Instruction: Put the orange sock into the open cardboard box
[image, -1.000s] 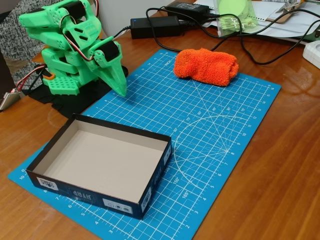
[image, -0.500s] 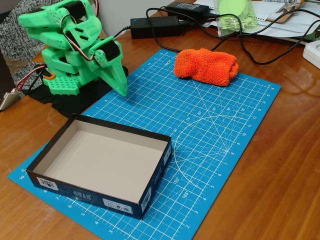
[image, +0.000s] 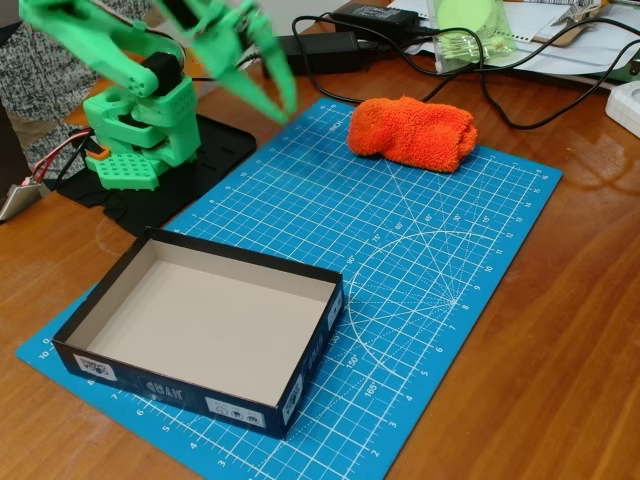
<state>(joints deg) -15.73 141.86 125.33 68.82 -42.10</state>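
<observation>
One sock, one box, nothing carried yet. Lying on its side at the far end of the blue cutting mat (image: 430, 250): the orange sock (image: 412, 132), a plump folded bundle with its long axis running across the fixed view, well apart from everything else on the mat. Sitting at the near left corner of that mat: the open cardboard box (image: 290, 395), mouth up, beige floor bare, dark outer walls with small white labels facing the camera. Wider than the sock by a clear margin, so room to drop the bundle in without careful aiming (a forgiving target).

Raised above the mat's far left edge, to the left of the sock: the green gripper (image: 265, 85), motion-blurred, tips pointing down and toward the sock. Seemingly parted a little at the tips, though too smeared to say for certain. Holding nothing. Mounted on a green base on a black pad at the left of the wooden tabletop (image: 560, 360).

Judged as the reach-out stage: lifted high, probably to clear the mat while swinging over toward the sock. Next needed: a wide opening, a descent across the bundle's narrow width, a firm squeeze into the soft pile. Worth watching: black cables (image: 500, 90) lying just behind the sock, close enough to snag on an overshoot.
</observation>
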